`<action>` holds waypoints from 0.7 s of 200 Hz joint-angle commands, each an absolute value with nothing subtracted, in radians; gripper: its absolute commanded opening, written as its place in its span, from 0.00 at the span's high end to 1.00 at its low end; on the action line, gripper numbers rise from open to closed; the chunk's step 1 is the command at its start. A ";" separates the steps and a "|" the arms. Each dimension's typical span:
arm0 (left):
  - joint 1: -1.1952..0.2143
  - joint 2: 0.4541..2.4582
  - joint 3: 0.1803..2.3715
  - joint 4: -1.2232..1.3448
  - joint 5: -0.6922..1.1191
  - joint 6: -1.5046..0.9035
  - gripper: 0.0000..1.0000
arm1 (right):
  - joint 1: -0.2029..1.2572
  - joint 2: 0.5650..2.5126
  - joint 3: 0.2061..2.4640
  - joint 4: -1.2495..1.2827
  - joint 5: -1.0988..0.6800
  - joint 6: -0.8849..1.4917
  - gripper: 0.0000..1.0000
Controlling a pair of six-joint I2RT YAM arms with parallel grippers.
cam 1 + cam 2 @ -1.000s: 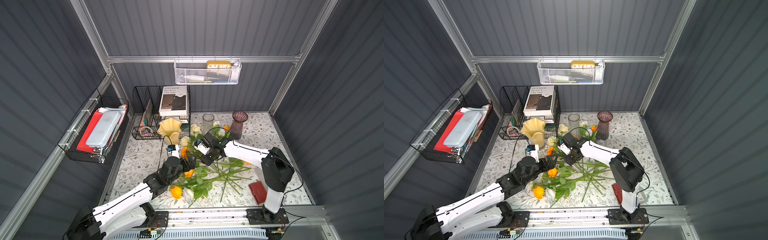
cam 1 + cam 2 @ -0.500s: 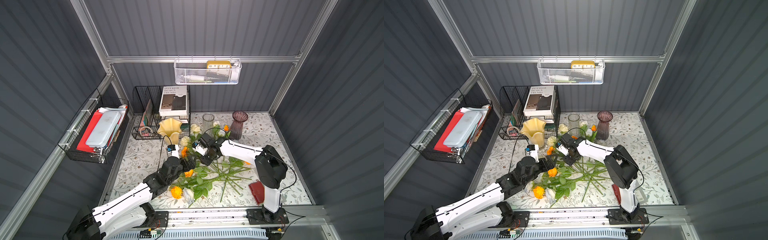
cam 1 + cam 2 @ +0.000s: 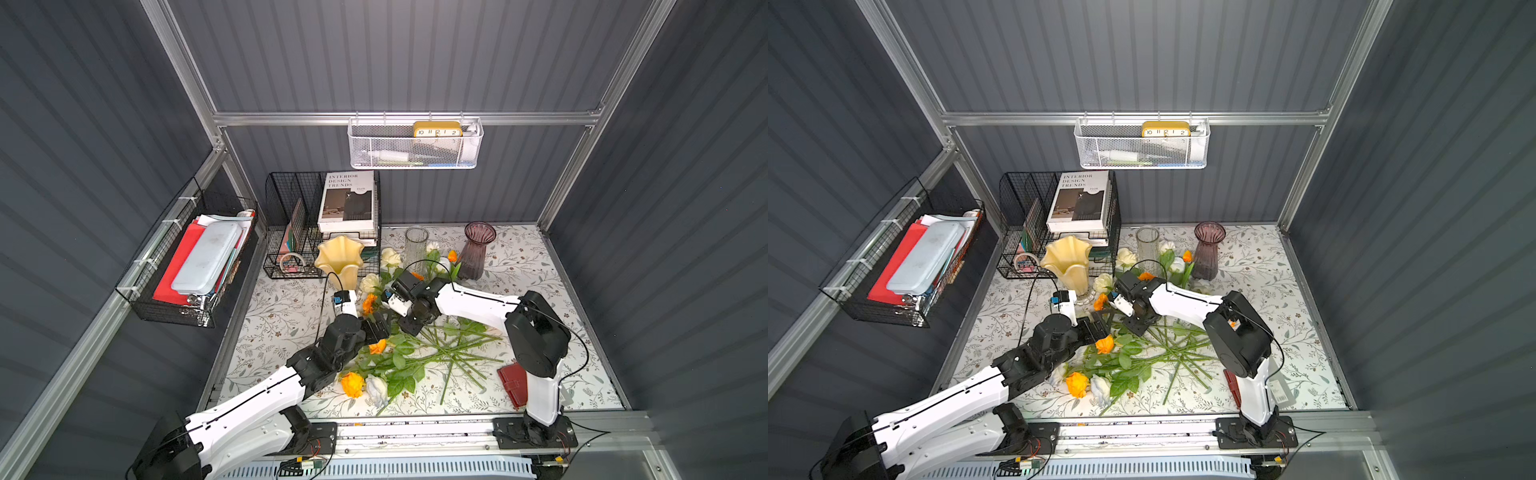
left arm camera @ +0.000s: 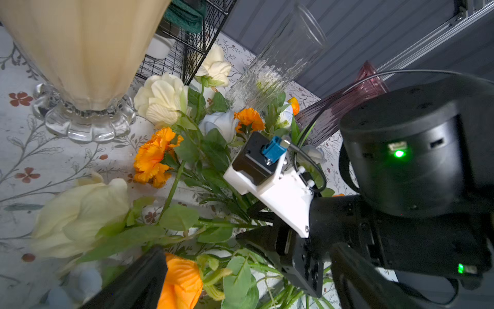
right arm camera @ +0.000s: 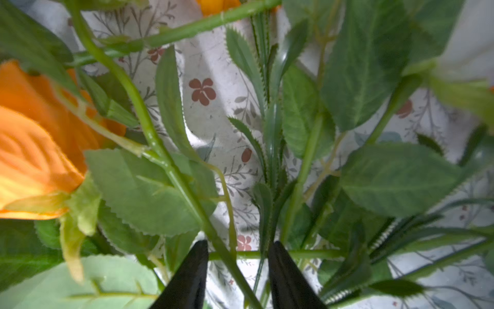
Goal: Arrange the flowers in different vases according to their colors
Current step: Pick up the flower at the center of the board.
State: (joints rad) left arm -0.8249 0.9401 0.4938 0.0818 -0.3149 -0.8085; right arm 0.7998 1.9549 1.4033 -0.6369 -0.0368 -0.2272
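The flowers lie in a tangled pile mid-table, stems crossing, with more blooms near the vases. At the back stand a pale yellow ruffled vase, a clear glass vase and a purple ribbed vase, all without flowers. My left gripper is wide open over the pile, an orange rose by one finger. My right gripper points down into the stems. Its fingertips stand apart, and a green stem runs between them untouched.
A black wire rack holding a book stands at the back left beside the yellow vase. A red wallet lies by the right arm's base. A wire basket hangs on the left wall, a white mesh basket on the back wall.
My right gripper has shifted a little to the left and lower into the stems, and its jaws have narrowed slightly. The left arm has stayed still.
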 commanded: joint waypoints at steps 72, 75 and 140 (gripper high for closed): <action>-0.822 0.923 0.474 0.059 -0.343 -0.818 0.01 | 0.803 1.918 1.443 -0.628 0.077 -0.249 0.86; -0.822 0.925 0.474 0.059 -0.343 -0.818 0.01 | 0.804 1.917 1.445 -0.628 0.080 -0.251 0.87; -0.822 0.913 0.469 0.066 -0.352 -0.821 0.01 | 0.808 1.796 1.415 -0.558 0.174 -0.282 0.98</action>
State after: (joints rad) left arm -0.8249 0.9291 0.4812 0.0769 -0.3378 -0.8120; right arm 0.8024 1.8755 1.4208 -0.6106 0.1188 -0.2680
